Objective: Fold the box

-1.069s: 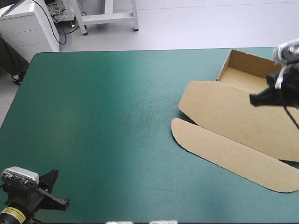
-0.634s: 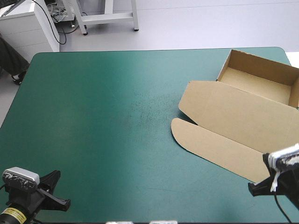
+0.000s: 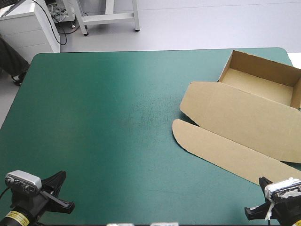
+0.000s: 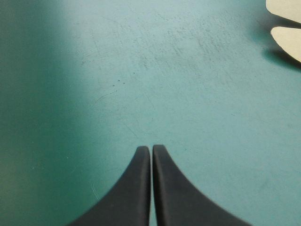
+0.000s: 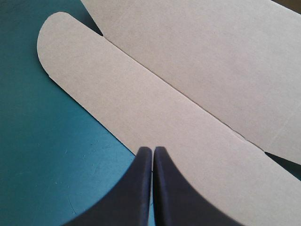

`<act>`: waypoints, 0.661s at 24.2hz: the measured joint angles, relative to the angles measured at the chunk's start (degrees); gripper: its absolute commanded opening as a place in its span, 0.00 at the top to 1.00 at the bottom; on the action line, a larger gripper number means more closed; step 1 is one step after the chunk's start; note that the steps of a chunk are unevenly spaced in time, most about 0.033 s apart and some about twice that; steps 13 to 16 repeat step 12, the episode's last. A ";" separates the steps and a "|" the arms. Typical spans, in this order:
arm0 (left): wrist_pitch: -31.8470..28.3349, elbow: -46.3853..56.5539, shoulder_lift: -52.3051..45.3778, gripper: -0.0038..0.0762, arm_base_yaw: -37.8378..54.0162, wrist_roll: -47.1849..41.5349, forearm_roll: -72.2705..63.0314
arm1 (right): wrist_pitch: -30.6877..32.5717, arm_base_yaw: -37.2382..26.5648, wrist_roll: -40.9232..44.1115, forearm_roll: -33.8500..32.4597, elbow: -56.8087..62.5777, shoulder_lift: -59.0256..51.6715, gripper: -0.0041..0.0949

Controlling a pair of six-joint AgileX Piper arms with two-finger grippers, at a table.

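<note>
The brown box (image 3: 244, 117) lies at the table's right side as an open tray with its lid flat and a long rounded flap (image 3: 221, 150) toward the front. In the right wrist view the flap (image 5: 155, 108) and lid (image 5: 211, 56) spread ahead of my right gripper (image 5: 152, 149), which is shut and empty over the flap's front edge. In the high view the right gripper (image 3: 251, 213) sits at the front right corner. My left gripper (image 4: 151, 149) is shut over bare teal-green cover; the high view places the left gripper (image 3: 66, 205) at the front left corner. Two flap tips (image 4: 287, 33) show far ahead of it.
The teal-green cover (image 3: 108, 122) stretches bare across the table's left and middle. The tray's raised walls (image 3: 263, 63) stand near the far right corner, close to the table's right edge.
My right arm swung from above the tray at the far right down to the table's front right corner. The left gripper shifted slightly. The box stayed put.
</note>
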 measured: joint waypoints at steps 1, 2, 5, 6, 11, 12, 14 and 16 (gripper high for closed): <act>0.00 0.00 0.00 0.96 0.00 0.00 -0.05 | -0.10 0.00 0.00 0.00 0.00 0.00 0.96; 0.00 0.00 0.00 0.96 0.00 0.00 -0.10 | -0.12 0.00 0.00 0.05 0.00 0.00 0.96; 0.00 0.00 0.00 0.96 0.00 0.00 -0.17 | -0.17 0.00 0.00 0.07 0.00 0.00 0.96; 0.00 0.00 0.00 0.96 0.00 0.00 -0.17 | -0.17 0.00 0.00 0.07 0.00 0.00 0.96; 0.00 0.00 0.00 0.96 0.00 0.00 -0.17 | -0.28 0.00 0.00 0.07 0.00 0.00 0.96; 0.00 0.00 0.00 0.96 0.00 0.00 -0.17 | -0.29 0.00 0.00 0.07 0.00 0.00 0.96; 0.00 0.00 0.00 0.96 0.00 0.00 -0.17 | -0.29 0.00 0.00 0.07 0.00 0.00 0.96; 0.00 0.00 0.00 0.96 0.00 0.00 -0.17 | -0.29 0.00 0.00 0.07 0.00 0.00 0.96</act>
